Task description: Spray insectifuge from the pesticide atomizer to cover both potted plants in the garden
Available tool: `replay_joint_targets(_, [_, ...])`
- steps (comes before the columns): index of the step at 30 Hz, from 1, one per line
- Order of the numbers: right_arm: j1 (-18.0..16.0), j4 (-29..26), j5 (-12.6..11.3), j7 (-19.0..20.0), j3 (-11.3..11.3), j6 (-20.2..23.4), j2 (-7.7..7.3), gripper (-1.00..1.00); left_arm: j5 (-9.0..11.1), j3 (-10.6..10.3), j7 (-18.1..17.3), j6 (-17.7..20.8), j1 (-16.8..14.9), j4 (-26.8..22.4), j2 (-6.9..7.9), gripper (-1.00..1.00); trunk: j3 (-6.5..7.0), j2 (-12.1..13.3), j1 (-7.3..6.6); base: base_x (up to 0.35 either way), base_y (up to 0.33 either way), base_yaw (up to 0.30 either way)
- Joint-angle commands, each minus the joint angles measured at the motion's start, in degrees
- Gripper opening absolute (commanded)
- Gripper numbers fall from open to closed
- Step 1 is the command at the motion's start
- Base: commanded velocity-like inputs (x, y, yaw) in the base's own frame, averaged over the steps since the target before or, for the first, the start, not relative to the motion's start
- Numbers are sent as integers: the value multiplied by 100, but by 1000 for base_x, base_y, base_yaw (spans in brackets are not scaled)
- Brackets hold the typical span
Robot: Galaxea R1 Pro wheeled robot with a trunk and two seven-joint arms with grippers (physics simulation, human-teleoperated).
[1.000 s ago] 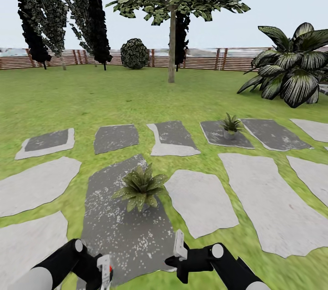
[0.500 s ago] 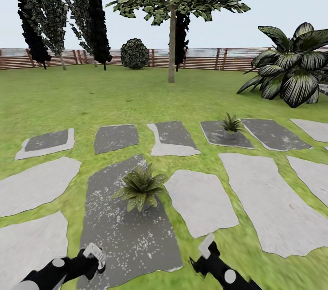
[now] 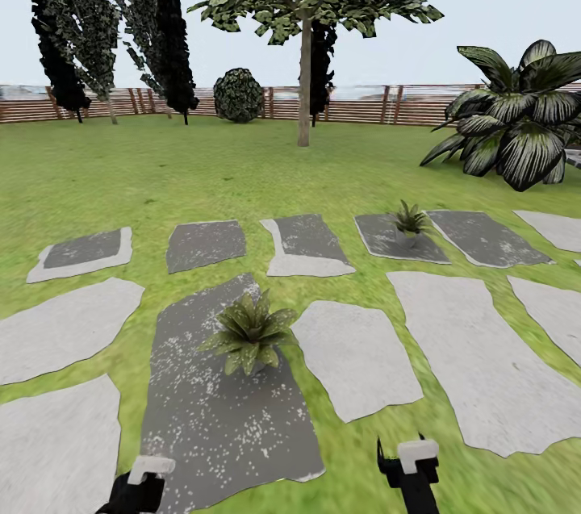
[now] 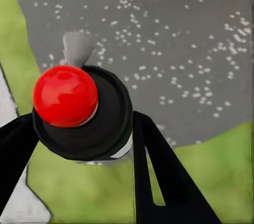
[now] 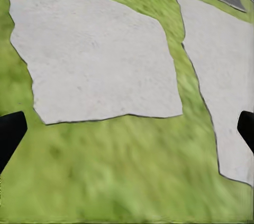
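The left gripper (image 4: 79,145) is clamped around the tiny dark pesticide bottle with the round red top (image 4: 79,110), low over the dark speckled stone slab (image 3: 218,409), and the right gripper (image 3: 409,461) hangs wide apart with nothing in it. To spray well, I think the bottle's grey nozzle should point at the near small plant with pointed olive-green leaves (image 3: 248,331) on that slab, close enough to wet every leaf. The far small leafy plant (image 3: 410,219) stands on another dark slab, well apart, and needs its own turn.

A fenced back garden, plainly: green lawn (image 3: 202,175) laid with irregular grey stepping slabs (image 3: 353,357), dark trees (image 3: 305,6) before a brown slatted wooden fence (image 3: 355,104), and low potted plants (image 3: 250,330) (both on dark slabs).
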Motion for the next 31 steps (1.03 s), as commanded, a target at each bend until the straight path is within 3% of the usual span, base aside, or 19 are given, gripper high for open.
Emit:
replay_joint_targets(1, [4,98,66,-58,22,11,0,100,62,-34,-18,-17,0,16,-12,-100,-5,-2,-1,0,0,0])
replay_joint_targets(9, [264,350,70,-56,29,14,34,100,71,-34,-10,-112,56,23,-27,-100,-5,-2,-1,0,0,0])
replay_joint_targets(31, [293,352,67,-56,29,22,35,100,72,-40,-16,-131,67,14,-37,-100,-5,-2,-1,0,0,0])
